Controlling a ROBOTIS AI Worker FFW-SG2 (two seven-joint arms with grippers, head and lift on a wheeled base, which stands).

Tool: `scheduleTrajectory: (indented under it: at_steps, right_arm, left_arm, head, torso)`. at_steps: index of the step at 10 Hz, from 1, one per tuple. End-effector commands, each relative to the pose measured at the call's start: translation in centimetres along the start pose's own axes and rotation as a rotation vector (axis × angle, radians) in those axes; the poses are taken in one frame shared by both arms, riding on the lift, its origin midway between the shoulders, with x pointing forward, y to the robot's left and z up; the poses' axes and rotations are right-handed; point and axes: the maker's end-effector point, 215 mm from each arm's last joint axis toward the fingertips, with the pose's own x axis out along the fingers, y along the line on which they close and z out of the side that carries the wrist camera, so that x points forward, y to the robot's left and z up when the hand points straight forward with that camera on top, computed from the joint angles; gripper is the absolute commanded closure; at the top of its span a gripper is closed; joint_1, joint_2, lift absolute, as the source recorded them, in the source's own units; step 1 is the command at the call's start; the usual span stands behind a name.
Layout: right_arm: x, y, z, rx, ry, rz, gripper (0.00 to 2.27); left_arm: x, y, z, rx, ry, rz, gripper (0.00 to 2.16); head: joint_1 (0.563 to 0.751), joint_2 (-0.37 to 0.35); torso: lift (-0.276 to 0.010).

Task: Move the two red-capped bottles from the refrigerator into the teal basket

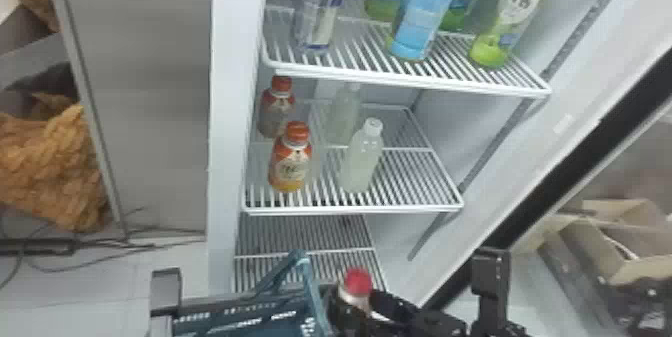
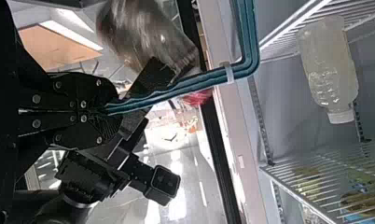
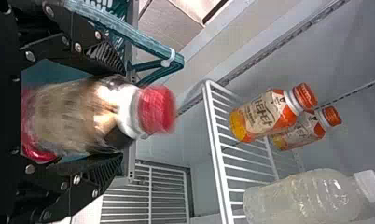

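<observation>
Red-capped bottle (image 3: 78, 116) sits gripped in my right jaws, cap (image 3: 156, 109) jutting beyond them; the teal basket (image 1: 250, 322) is just beside them, its handle (image 2: 176, 88) pinched in my left jaws. Lowered askew, the bottle could snag a handle and tip the basket.

And here's a red-capped bottle (image 1: 357, 285), caught between the right jaws (image 1: 357, 305), one on each side of its body. It stands close to upright, cap uppermost above the jaws, white at the neck, the brownish see-through body blurred. Past its base end, deeper between those jaws, there's a patch of red (image 3: 40, 153), too blurred to name. Over to the teal basket (image 1: 250, 322): slotted walls, and a handle (image 2: 169, 91) pinched by the left jaws (image 2: 105, 110), a pale tie wrapped round it beyond them. The basket sits just beside the right jaws.
</observation>
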Motion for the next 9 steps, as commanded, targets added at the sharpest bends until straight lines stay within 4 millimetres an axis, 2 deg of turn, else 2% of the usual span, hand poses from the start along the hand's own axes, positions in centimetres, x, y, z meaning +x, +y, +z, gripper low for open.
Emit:
scheduleTrajectory:
  at_steps: [1,6,9]
  right_arm:
    - [0.0,-0.1,0.0,0.000,0.001,-0.001,0.39]
    - [0.0,-0.8,-0.1,0.004,0.000,-0.013,0.39]
    - [0.0,-1.2,1.0,-0.007,-0.038,-0.015,0.39]
  left_arm:
    - [0.1,0.0,-0.1,0.000,0.002,0.000,1.13]
    - [0.1,-0.1,-0.2,-0.001,0.003,-0.003,1.13]
    - [0.1,-0.1,-0.2,-0.002,0.003,-0.003,1.13]
  head:
    - [0.695,-0.350]
    - [0.695,-0.350]
    - [0.695,-0.350]
  torso:
    - [-0.228]
    - [-0.228]
    - [-0.228]
